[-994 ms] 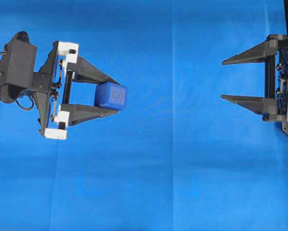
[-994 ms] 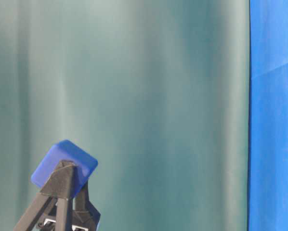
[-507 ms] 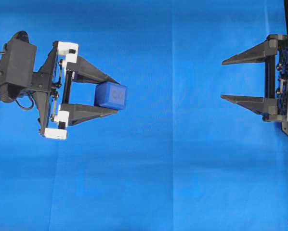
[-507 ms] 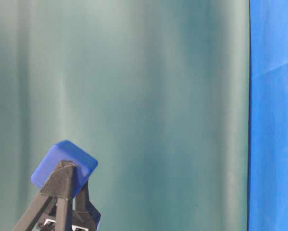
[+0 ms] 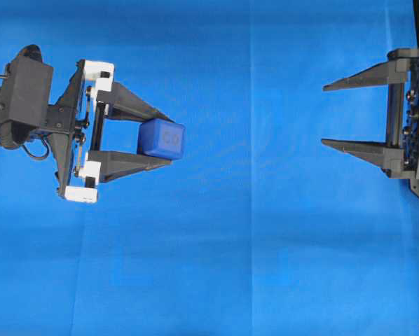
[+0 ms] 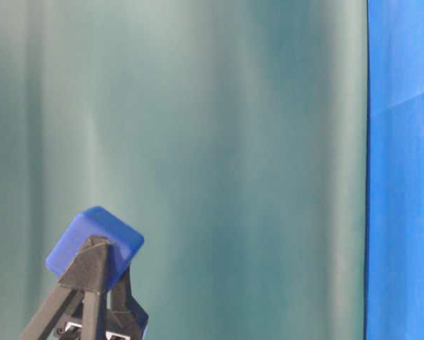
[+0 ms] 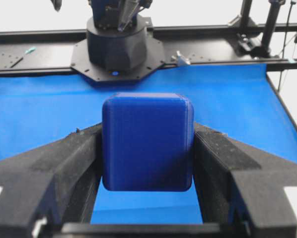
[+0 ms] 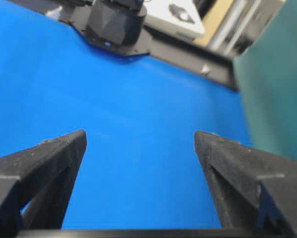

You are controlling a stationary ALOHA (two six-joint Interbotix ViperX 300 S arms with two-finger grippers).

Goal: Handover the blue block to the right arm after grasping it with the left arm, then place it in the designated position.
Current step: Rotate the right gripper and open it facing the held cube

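The blue block, a small navy cube with rounded edges, is clamped between the two black fingers of my left gripper at the left of the overhead view. The left wrist view shows the block pressed on both sides and lifted off the cloth. In the table-level view the block sits atop the fingertips, tilted. At the far right edge my right gripper stands wide open, fingers pointing left toward the block with a wide stretch of cloth between. Only blue cloth shows between its fingers in the right wrist view.
Bright blue cloth covers the table. A green curtain backs the table-level view. Black arm bases and a black frame rail stand at the table's ends.
The right gripper's body shifted slightly toward the right edge. The left gripper and the block have not moved.
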